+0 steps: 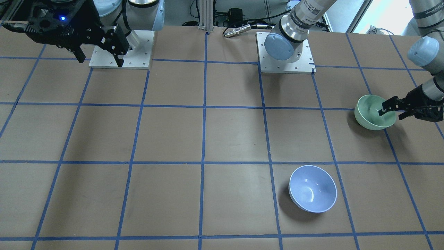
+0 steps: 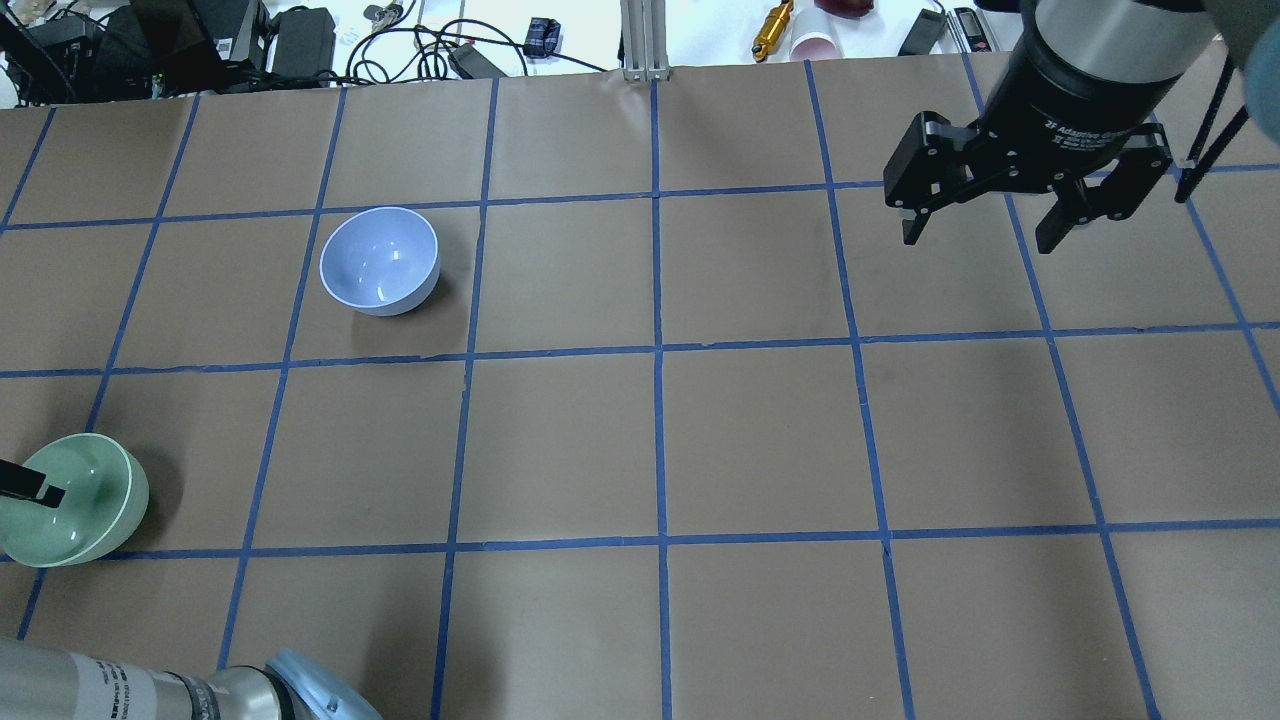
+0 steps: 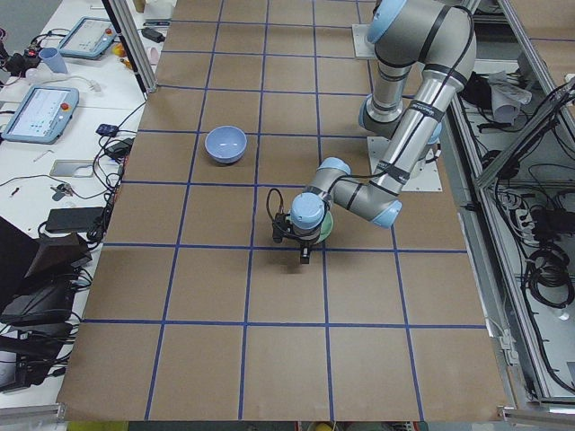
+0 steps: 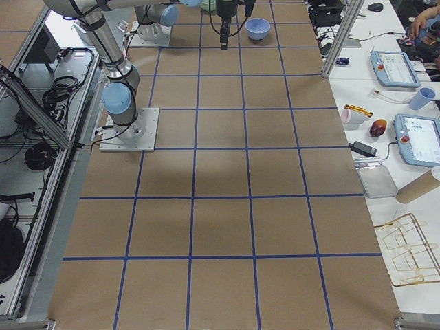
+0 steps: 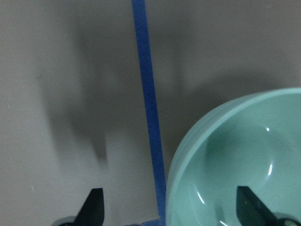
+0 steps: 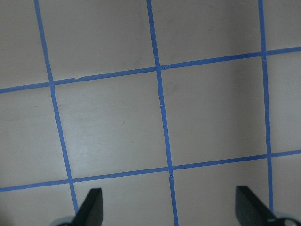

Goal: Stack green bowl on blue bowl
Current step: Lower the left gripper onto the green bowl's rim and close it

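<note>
2 bowls well apart: green bowl (image 1: 367, 113) near robot at left edge, blue bowl (image 1: 313, 188) farther out. Left gripper (image 1: 391, 113) spread, straddling green rim (1 finger inside). Advice: seat deeper, clamp wall squarely, lift level. Right gripper (image 2: 977, 240) spread, far right.

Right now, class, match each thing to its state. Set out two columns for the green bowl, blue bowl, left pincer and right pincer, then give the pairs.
1 green bowl
2 blue bowl
3 left pincer
4 right pincer

A open, high above the table
B rim between two fingers
C alone, no pincer near
D open, astride a bowl's rim

Pairs: 1-B, 2-C, 3-D, 4-A
</note>
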### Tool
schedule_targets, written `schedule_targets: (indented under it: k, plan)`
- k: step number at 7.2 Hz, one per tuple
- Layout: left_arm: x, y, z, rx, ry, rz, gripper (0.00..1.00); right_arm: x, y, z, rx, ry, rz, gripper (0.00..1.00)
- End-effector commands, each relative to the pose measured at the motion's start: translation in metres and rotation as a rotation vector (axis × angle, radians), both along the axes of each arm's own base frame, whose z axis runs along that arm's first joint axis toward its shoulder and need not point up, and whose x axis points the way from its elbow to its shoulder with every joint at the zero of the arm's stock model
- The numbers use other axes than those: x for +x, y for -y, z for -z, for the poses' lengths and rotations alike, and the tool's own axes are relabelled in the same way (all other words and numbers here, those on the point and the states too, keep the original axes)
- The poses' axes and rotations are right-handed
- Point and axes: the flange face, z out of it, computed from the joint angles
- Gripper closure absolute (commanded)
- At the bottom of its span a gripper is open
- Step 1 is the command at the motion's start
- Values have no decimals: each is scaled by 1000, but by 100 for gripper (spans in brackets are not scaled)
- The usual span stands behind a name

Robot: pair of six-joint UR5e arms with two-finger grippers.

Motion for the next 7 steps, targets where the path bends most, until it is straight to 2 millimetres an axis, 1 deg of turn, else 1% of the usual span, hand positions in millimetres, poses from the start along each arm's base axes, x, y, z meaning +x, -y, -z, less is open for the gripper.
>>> schedule_targets:
  k: [1, 2, 3, 5, 6, 7]
  plan:
    - [1, -1, 10, 8, -20, 31, 0, 0, 0, 0, -1, 0, 0, 0]
    - [1, -2, 12, 15, -24, 8, 12, 0, 0, 0, -1, 0, 0, 0]
    - [1, -3, 13, 15, -27, 6, 18, 0, 0, -1, -2, 0, 0, 0]
    - [-2, -4, 17, 21, -40, 8, 43, 0, 0, 0, -1, 0, 0, 0]
    - [-7, -7, 21, 27, -54, 7, 64, 0, 0, 0, 1, 0, 0, 0]
    - [-7, -7, 22, 28, -55, 15, 79, 0, 0, -1, -2, 0, 0, 0]
